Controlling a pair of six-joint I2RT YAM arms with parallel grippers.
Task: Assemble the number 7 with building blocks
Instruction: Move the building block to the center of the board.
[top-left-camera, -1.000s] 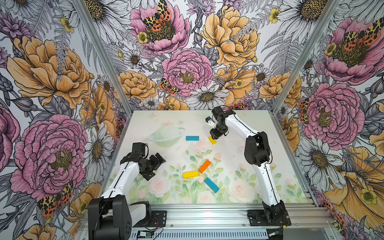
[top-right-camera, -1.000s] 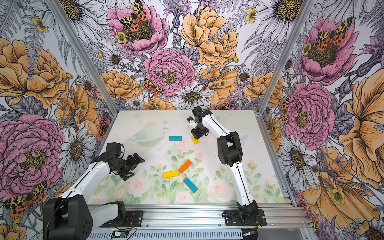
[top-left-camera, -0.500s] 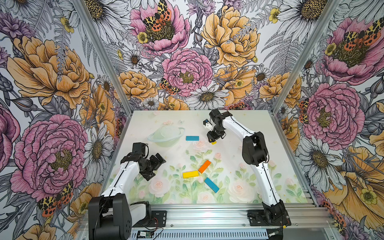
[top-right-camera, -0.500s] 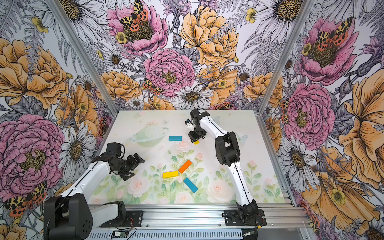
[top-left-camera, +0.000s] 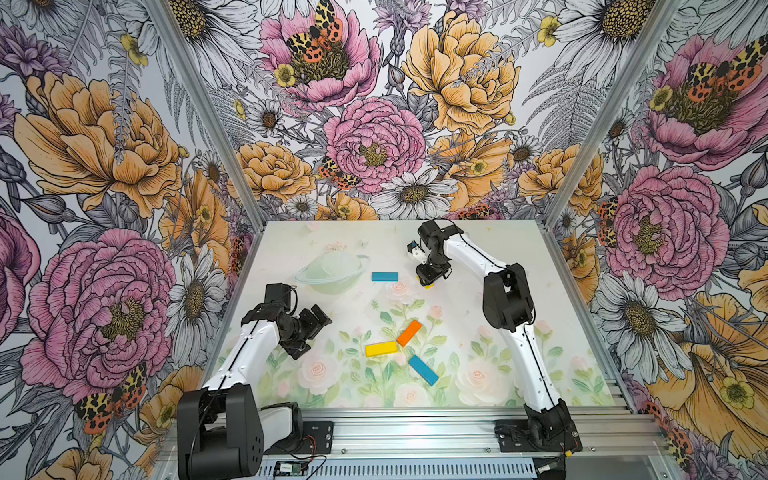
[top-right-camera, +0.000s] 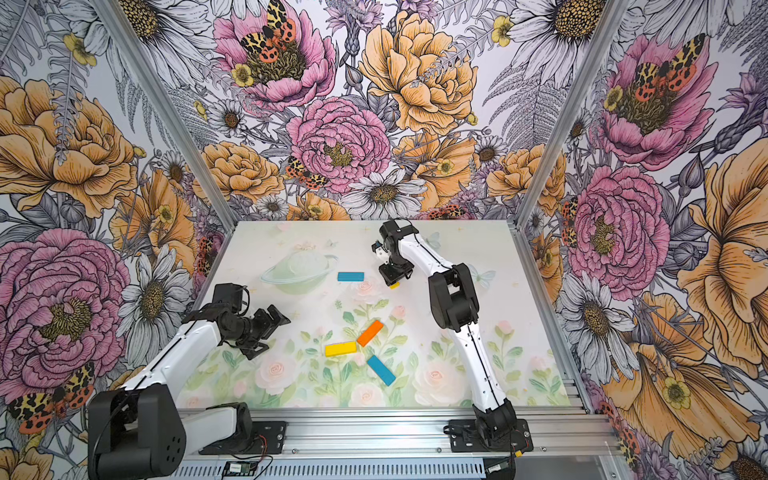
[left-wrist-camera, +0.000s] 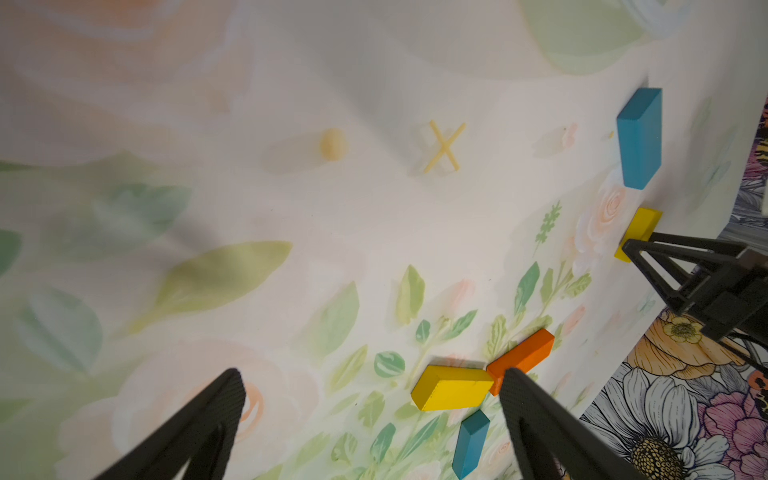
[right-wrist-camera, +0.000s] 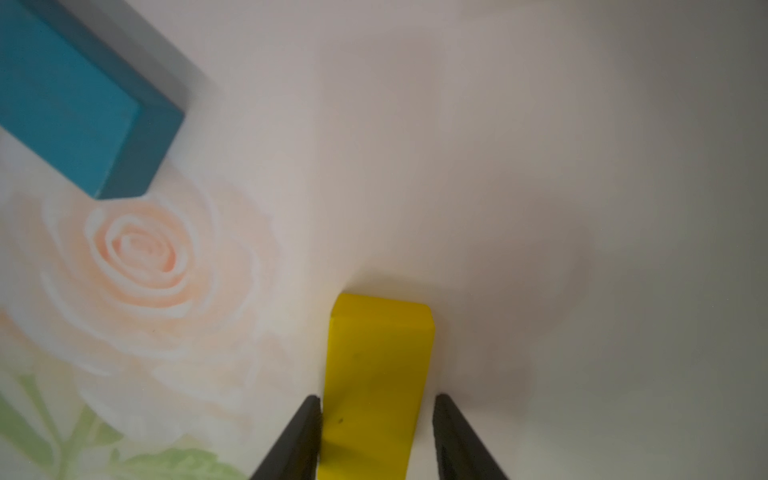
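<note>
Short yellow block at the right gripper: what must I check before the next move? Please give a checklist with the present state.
1. Short yellow block lies between the right gripper fingers: ok.
2. Fingers pressed on both its sides: cannot tell.
3. Far blue block apart from the fingers: ok.
4. Left gripper open, away from this block: ok.
5. Orange block, long yellow block and near blue block form a straight stem: not ok.
</note>
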